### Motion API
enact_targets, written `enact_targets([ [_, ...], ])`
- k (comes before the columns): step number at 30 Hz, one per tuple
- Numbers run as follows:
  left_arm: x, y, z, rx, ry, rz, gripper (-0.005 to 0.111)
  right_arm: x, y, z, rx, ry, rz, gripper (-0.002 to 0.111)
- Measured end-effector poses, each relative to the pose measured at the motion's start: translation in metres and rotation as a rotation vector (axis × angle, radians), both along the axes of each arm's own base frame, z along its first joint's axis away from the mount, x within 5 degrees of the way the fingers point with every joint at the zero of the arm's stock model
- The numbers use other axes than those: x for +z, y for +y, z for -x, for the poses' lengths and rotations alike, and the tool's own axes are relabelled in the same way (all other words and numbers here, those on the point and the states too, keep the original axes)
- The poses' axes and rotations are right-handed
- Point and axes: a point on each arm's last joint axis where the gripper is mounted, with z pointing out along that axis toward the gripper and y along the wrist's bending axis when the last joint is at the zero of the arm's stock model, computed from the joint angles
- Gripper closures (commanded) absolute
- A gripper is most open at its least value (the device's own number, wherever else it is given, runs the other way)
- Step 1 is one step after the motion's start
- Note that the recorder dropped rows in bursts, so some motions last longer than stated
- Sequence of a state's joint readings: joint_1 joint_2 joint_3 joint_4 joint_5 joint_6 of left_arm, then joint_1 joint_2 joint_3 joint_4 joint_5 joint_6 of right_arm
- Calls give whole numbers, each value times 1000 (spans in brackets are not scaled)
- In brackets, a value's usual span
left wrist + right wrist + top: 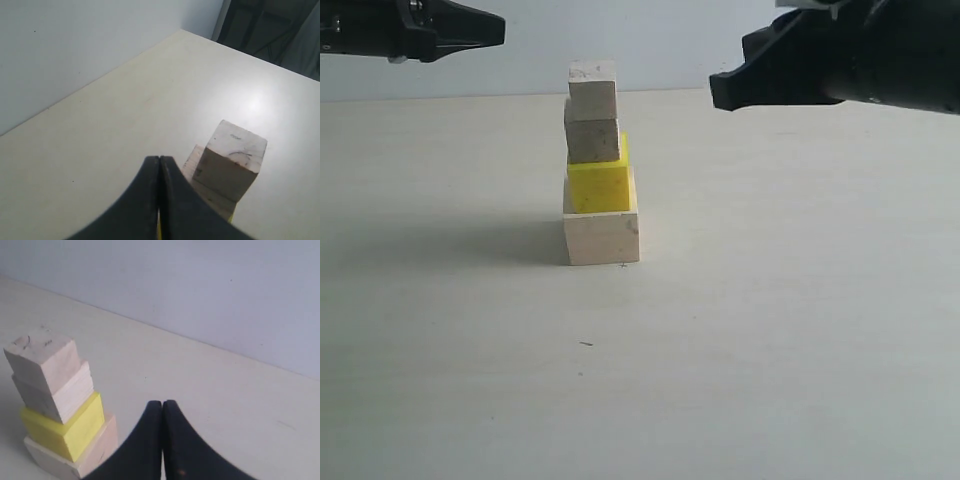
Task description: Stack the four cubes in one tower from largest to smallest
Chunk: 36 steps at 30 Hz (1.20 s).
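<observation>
1. The left claw [498, 32] is held in the air above and to the left of the tower [599, 165], well apart from it. Its fingers are pressed flat together and nothing is gripped between them.
2. The tower is stood upright on the pale desk [770, 340] and is touched by neither claw.
3. At the tower's foot, the large wooden cube [602, 238] is rested on the desk.
4. The yellow cube [598, 186] is seated directly on the large wooden cube.
5. The medium wooden cube [592, 140] is carried by the yellow cube and is set toward its left side, so a strip of yellow is left bare on the right.
6. The tower is topped by the small wooden cube [592, 85].
7. The right claw [715, 92] is held to the right of the tower, level with its upper cubes and apart from them. Its fingers are closed tip to tip and nothing is held.
</observation>
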State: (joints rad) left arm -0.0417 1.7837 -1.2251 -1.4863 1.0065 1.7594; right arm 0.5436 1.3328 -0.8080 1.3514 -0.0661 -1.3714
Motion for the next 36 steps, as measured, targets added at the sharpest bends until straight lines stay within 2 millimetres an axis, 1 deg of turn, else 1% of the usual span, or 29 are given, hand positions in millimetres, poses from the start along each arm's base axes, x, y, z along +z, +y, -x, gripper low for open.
enact_targets([
  [4, -4, -3, 4, -1, 19, 1, 107, -23, 9, -9, 30, 78, 29, 108],
  [9, -10, -8, 8, -7, 41, -3, 107, -36, 27, -26, 90, 140, 28, 108],
  [14, -10, -11, 9, -13, 41, -4, 107, -39, 39, -44, 100, 145, 25, 108],
  [23, -11, -11, 9, -11, 44, -6, 107, -37, 54, -66, 121, 133, 7, 108],
  [30, -11, -11, 8, -8, 43, -9, 107, -46, 62, -76, 135, 154, 9, 108],
  [36, -11, -11, 8, -8, 43, -12, 107, -50, 66, -77, 160, 171, 7, 108],
])
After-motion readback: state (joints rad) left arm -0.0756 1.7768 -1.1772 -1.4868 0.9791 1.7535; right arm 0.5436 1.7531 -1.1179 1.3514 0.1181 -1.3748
